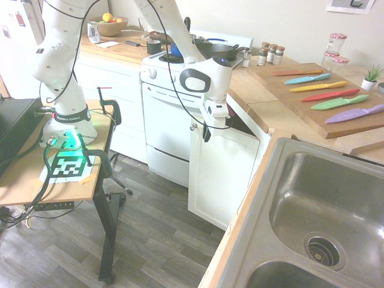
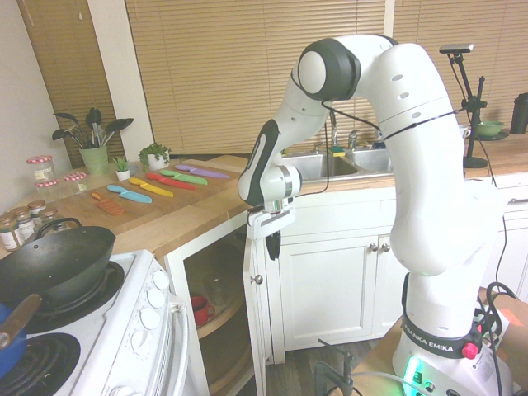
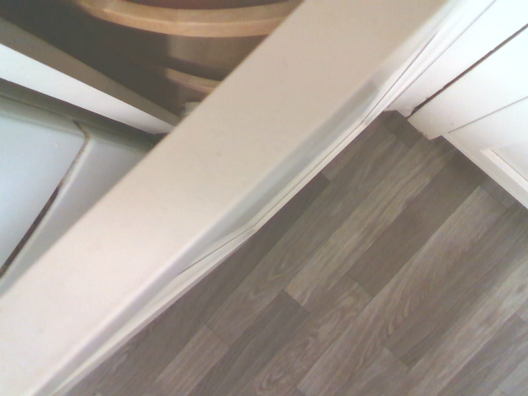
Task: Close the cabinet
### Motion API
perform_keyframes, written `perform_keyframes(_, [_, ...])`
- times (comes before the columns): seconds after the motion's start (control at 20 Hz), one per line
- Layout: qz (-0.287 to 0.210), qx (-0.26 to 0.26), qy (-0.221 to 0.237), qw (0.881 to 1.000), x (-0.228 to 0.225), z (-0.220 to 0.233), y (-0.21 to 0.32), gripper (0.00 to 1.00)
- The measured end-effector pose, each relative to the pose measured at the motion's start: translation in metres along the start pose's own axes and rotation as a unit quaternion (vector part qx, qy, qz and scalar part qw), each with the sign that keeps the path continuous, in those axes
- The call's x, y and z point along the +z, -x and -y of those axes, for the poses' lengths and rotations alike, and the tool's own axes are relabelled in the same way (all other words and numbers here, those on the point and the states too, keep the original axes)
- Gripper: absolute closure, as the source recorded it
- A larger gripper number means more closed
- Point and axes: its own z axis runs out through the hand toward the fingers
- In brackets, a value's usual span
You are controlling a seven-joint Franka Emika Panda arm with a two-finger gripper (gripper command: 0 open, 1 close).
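"FRANKA EMIKA" on the arm's base ring point(image 2: 436, 342) — nothing else legible

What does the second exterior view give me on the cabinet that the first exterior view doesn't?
Only the second exterior view looks into the open cabinet: wooden shelves and a red item on one. Only the first exterior view shows the door's paneled front and the dark gap between door and counter. Both show the door ajar, its round knob, and the gripper at the door's top edge.
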Motion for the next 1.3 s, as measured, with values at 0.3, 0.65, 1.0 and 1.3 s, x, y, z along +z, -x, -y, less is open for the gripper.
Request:
perform_keyframes(0.3, [-0.002, -0.021, -0.006, 1.0, -0.003, 0.028, 0.012, 1.0])
perform_keyframes(0.65, [0.003, -0.031, -0.011, 0.999, -0.027, 0.113, 0.038, 1.0])
perform_keyframes(1.0, [0.007, -0.028, -0.013, 1.0, -0.06, 0.202, 0.036, 1.0])
perform_keyframes(1.3, [0.001, 0.0, -0.003, 1.0, -0.052, 0.143, 0.032, 1.0])
